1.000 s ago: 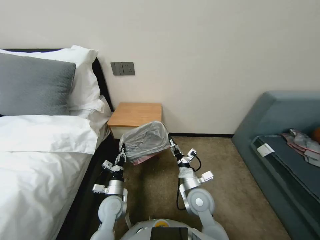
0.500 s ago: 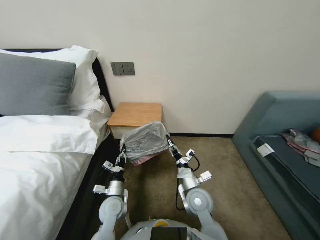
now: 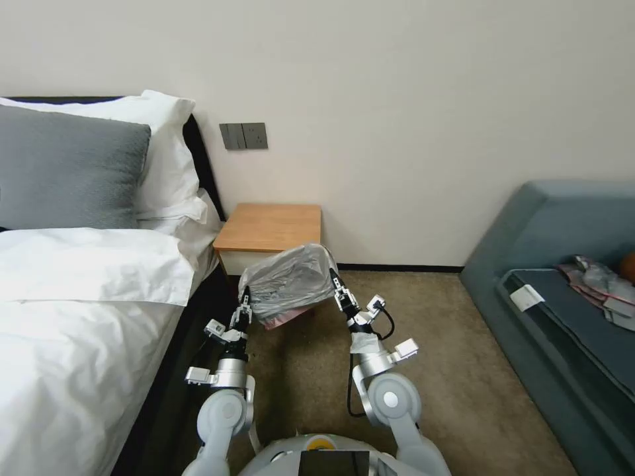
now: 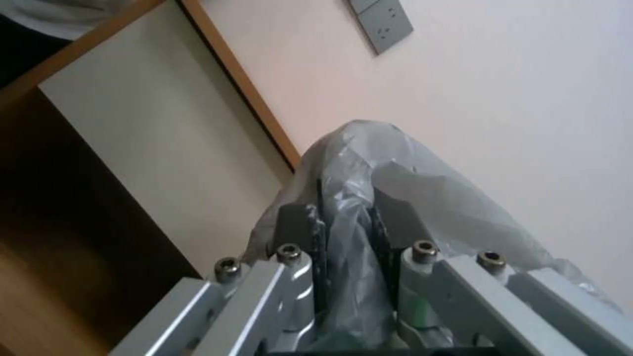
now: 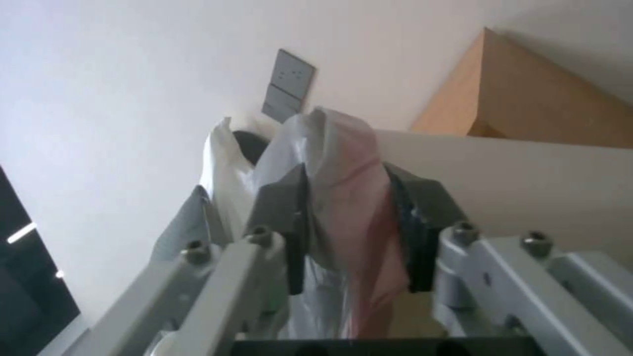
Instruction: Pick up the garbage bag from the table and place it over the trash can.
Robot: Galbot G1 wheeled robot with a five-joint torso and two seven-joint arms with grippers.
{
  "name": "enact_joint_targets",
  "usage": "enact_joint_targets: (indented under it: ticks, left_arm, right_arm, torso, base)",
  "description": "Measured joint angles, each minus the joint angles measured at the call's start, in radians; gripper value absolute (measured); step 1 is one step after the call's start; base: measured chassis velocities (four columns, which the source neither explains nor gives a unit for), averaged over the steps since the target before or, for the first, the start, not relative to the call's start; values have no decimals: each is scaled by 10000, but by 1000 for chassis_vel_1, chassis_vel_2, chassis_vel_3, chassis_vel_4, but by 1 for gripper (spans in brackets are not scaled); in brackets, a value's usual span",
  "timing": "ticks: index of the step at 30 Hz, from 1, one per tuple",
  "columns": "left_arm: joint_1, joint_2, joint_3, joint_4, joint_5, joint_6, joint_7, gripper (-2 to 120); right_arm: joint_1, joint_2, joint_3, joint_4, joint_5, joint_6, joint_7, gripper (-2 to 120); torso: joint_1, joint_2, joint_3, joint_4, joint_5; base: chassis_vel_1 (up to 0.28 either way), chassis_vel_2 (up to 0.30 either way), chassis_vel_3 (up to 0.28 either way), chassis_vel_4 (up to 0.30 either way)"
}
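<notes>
Left claw point(image 3: 245, 305): clamped on the left edge of the garbage bag point(image 3: 289, 281); in the left wrist view both pads point(image 4: 294, 227) pinch a fold of grey film point(image 4: 369, 198)
Right claw point(image 3: 337, 285): still closing on the bag's right edge; the right wrist view shows a pinkish pleat point(image 5: 343, 168) lying between its part-open jaws
Key relation: bag strung between the two claws, long axis running left to right across the robot's front, right end a little higher and farther forward; neither arm nearer, each is at one end
Bag location: in the air in front of the nightstand point(image 3: 271, 228), off its tabletop, hanging over the carpet point(image 3: 311, 370) between bed point(image 3: 79, 311) and sofa point(image 3: 562, 277)
Bag appearance: thin, translucent grey, wrinkled and glossy, billowed into a rounded pouch; a pink strip shows beneath its lower edge
Trash can: cannot be made out; the bag covers the floor directly below it
Judgement: left grasp done, right claw still closing, draping over the bin not yet done; the move ahead likely depends on keeping the mouth stretched wide along that left-right axis
</notes>
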State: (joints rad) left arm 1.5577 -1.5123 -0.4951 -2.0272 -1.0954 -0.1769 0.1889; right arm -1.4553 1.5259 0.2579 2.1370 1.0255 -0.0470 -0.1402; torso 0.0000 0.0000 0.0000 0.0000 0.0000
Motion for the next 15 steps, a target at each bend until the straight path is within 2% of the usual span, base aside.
enact_joint_targets:
  ticks: [4,5,9,11,13,15]
  left_arm:
    - [-6,2,-9,-1,11,-5,-23,11]
    - [-6,2,-9,-1,11,-5,-23,11]
    - [-25,1,-7,-19,27,-6,-49,11]
    - [-26,6,-5,-20,30,-6,-53,11]
    - [-25,15,1,-21,45,-6,-59,11]
    - [-23,19,5,-22,51,-6,-64,11]
  right_arm:
    - [-5,-17,6,-23,-210,24,-95,7]
    - [-5,-17,6,-23,-210,24,-95,7]
    - [-4,-25,5,-41,-313,38,-119,23]
    - [-1,-30,2,-40,-319,39,-127,26]
    - [16,-41,-1,-35,-328,57,-143,37]
    - [17,-44,-2,-30,-341,85,-169,39]
  torso:
    - [0,0,0,0,0]
    - [0,0,0,0,0]
    - [0,0,0,0,0]
    - [0,0,0,0,0]
    - [0,0,0,0,0]
    - [0,0,0,0,0]
  base:
    - [0,0,0,0]
    - [0,0,0,0]
    - [0,0,0,0]
    - [0,0,0,0]
    - [0,0,0,0]
    - [0,0,0,0]
